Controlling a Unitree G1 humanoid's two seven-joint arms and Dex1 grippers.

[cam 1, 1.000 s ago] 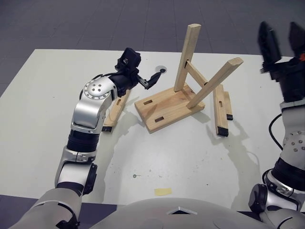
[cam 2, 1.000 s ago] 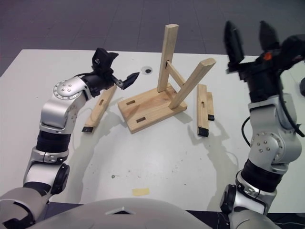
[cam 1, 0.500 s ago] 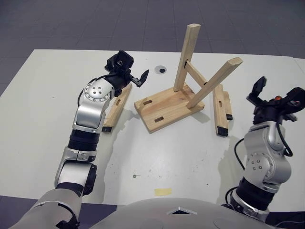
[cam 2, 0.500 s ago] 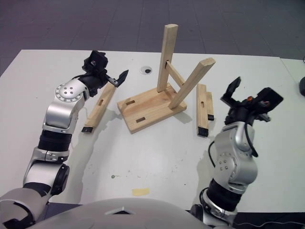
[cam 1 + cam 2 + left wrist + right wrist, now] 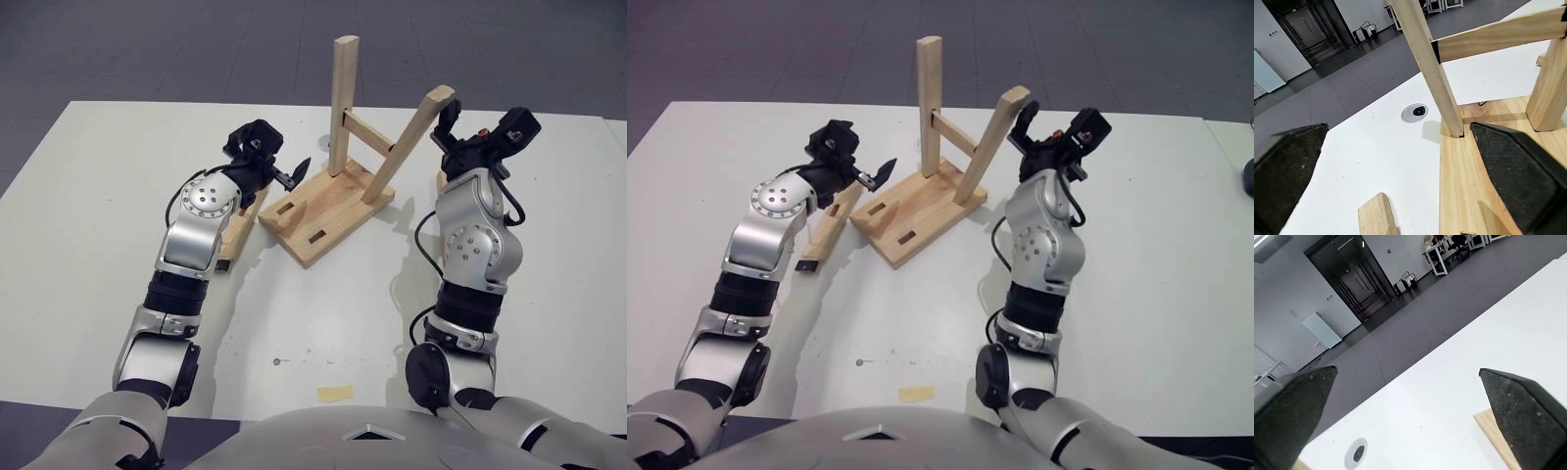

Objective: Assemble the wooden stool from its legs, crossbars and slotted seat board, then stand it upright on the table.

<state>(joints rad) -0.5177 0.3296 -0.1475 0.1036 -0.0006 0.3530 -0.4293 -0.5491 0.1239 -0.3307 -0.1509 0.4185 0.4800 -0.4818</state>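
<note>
**A:** What do we see, going left to right?

**B:** On the white table [image 5: 98,196] a loose leg [image 5: 826,227] lies flat beneath our left arm, just beside the seat board's left edge. Our left gripper [image 5: 294,172] hovers above its far end, close to the board. Its fingers are apart and hold nothing.

**A:** And the stool itself?

**B:** The seat board [image 5: 318,211] lies flat mid-table. Two legs stand in its far slots: an upright leg [image 5: 343,103] and a leaning leg [image 5: 407,142] tipped to the right, joined by a crossbar [image 5: 370,129]. The two near slots [image 5: 316,236] are empty. Our right gripper [image 5: 480,122] sits by the top of the leaning leg with its fingers spread and nothing clamped. We cannot tell whether it touches the wood.

**A:** How do we do this step well?

**B:** We judge the loose leg comes next. We should close the left fingers across its narrow sides near the middle and lift it level. Then we turn the fitting end down over an empty slot. The right gripper could steady the leaning frame, so the board does not slide as we press.
</note>
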